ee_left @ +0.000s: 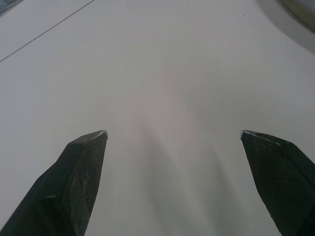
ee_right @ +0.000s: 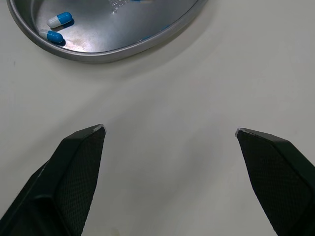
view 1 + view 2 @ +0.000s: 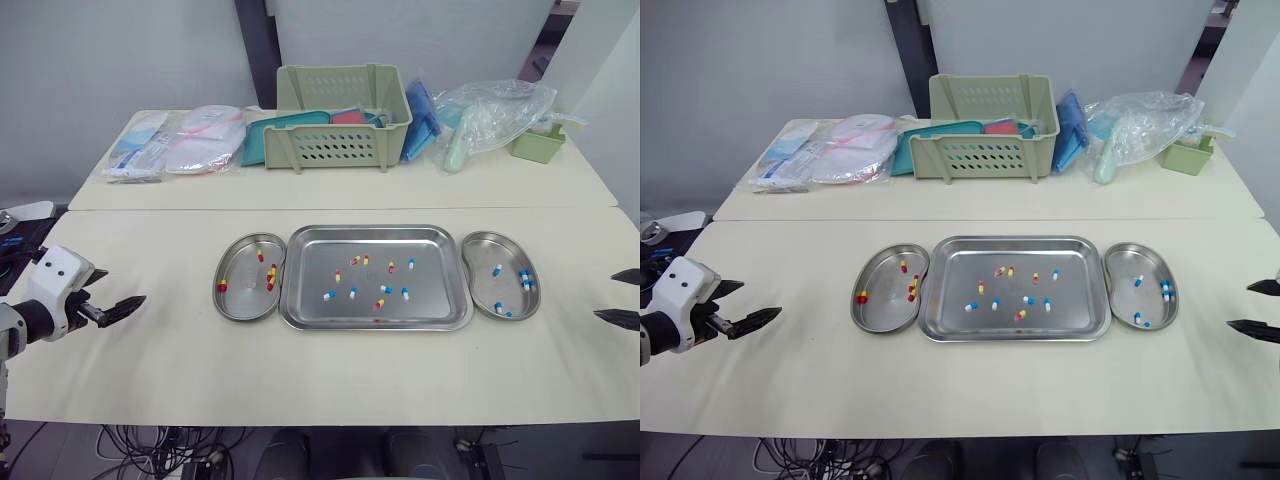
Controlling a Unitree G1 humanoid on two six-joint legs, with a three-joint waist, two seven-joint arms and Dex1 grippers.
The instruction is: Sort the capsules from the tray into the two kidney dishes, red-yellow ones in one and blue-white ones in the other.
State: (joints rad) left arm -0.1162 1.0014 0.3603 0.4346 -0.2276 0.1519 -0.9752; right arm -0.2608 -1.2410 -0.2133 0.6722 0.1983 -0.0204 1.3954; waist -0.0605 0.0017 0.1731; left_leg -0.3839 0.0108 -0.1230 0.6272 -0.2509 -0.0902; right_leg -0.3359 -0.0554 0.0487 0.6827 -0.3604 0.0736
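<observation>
Squarely in the middle of the near table (image 3: 150,370) lies the rectangular steel tray (image 3: 375,234), with a kidney dish touching it or nearly so on each short side. On the tray floor a loose scatter of both kinds is spread, red-yellow capsules (image 3: 338,276) mostly toward the far half and blue-white capsules (image 3: 386,289) mostly toward the near half, none of them touching. The left kidney dish (image 3: 235,305) holds only red-yellow pieces: one at its outer rim, one near the far end and a small cluster by the edge next to the tray. The right kidney dish (image 3: 482,246) holds only blue-white ones, a cluster at its outer side, one toward the middle of the far part and two at the near end. The left gripper (image 1: 173,132) hovers low over bare tabletop well to the left of the dishes, its two black fingers spread wide with nothing between them. The right gripper (image 2: 170,128) hangs at the right edge of the table, just beside the right kidney dish, likewise spread wide and empty. On the far table (image 3: 500,182) stand a pale green slotted basket (image 3: 340,145), sealed clear packets (image 3: 175,140) to its left, blue packets (image 3: 420,115), a crumpled clear plastic bag (image 3: 495,110) and a small green box (image 3: 537,147); any print on the packets is too small to read.
</observation>
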